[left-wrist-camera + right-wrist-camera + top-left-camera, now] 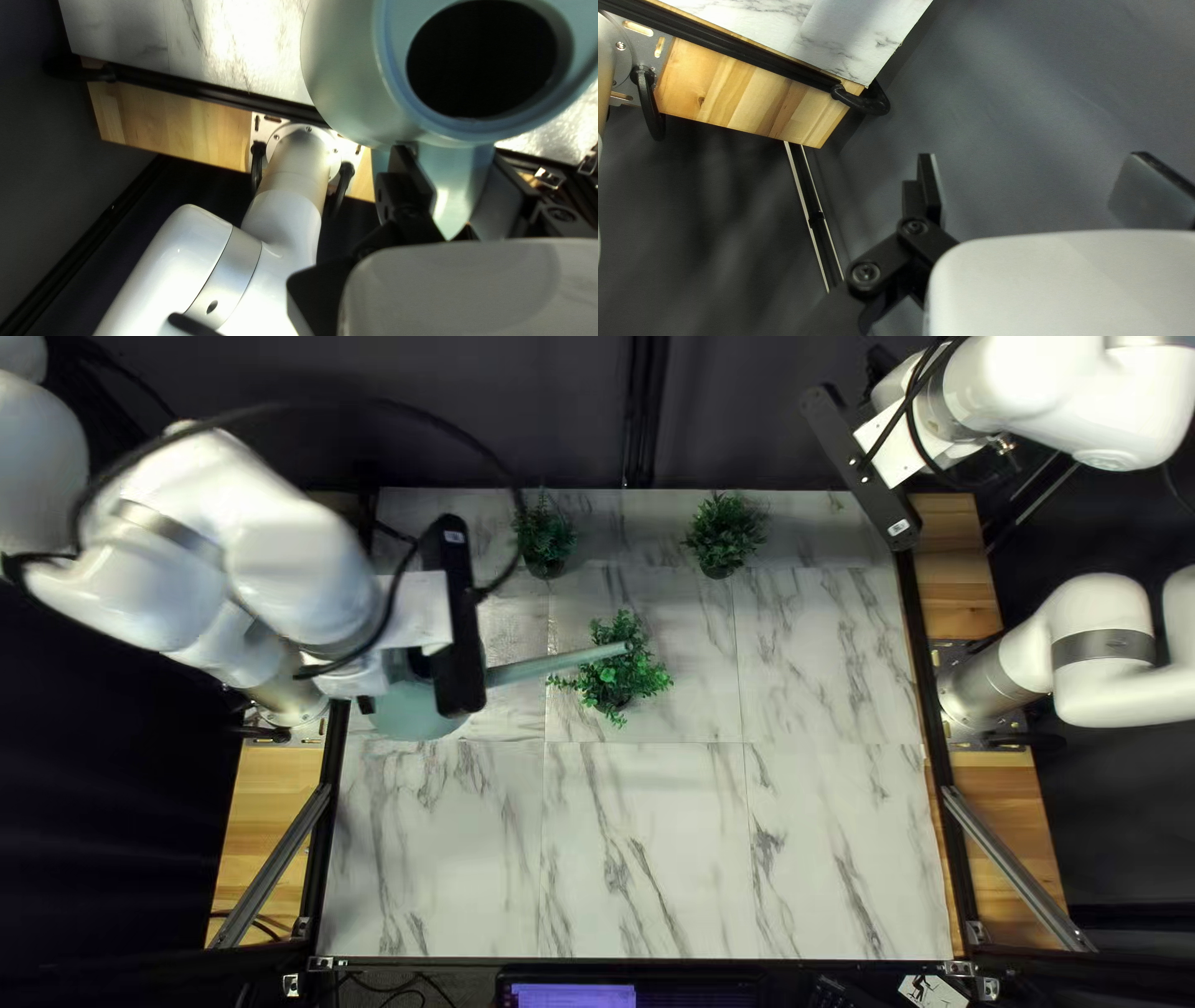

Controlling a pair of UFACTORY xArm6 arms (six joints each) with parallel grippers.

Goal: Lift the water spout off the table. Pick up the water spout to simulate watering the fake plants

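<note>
Beneath the spout (560, 663), leafy plant (639, 678).

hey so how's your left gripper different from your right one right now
My left gripper is shut on the handle of the watering can, while my right gripper is open, with nothing between its fingers. In the top left view, the left gripper is toward the left side of the table, the right one up by its far right corner. Both have two black fingers.
</note>
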